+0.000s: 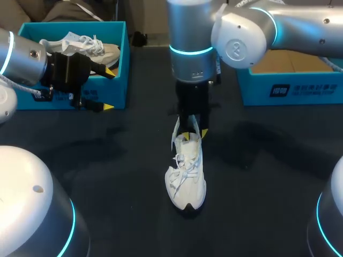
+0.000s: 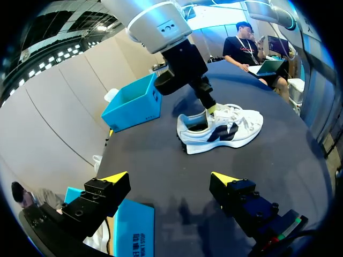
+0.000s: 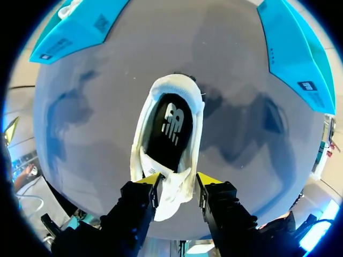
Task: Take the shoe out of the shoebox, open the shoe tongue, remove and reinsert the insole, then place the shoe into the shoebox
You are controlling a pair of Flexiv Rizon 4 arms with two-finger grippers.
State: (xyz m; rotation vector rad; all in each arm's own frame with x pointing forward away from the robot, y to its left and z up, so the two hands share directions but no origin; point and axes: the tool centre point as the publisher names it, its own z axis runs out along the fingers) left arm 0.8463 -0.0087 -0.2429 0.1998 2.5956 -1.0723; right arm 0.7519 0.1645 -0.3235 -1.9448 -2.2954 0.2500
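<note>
A white shoe [image 1: 186, 174] with a dark side mark [image 2: 222, 128] lies on the black table, toe toward the near edge. Its black insole [image 3: 169, 131] shows inside the opening. My right gripper [image 1: 191, 132] comes straight down over the shoe. In the right wrist view this gripper [image 3: 178, 181] has the white tongue [image 3: 174, 187] between its yellow tips, which are part open. My left gripper [image 1: 107, 90] hangs open at the front of the left shoebox [image 1: 122, 64], with nothing between its fingers [image 2: 113, 178].
A second white shoe [image 1: 91, 45] lies inside the left blue shoebox. Another blue shoebox [image 1: 289, 88] stands at the back right, holding brown paper. Bare dark tabletop [image 1: 107, 160] surrounds the shoe on all sides.
</note>
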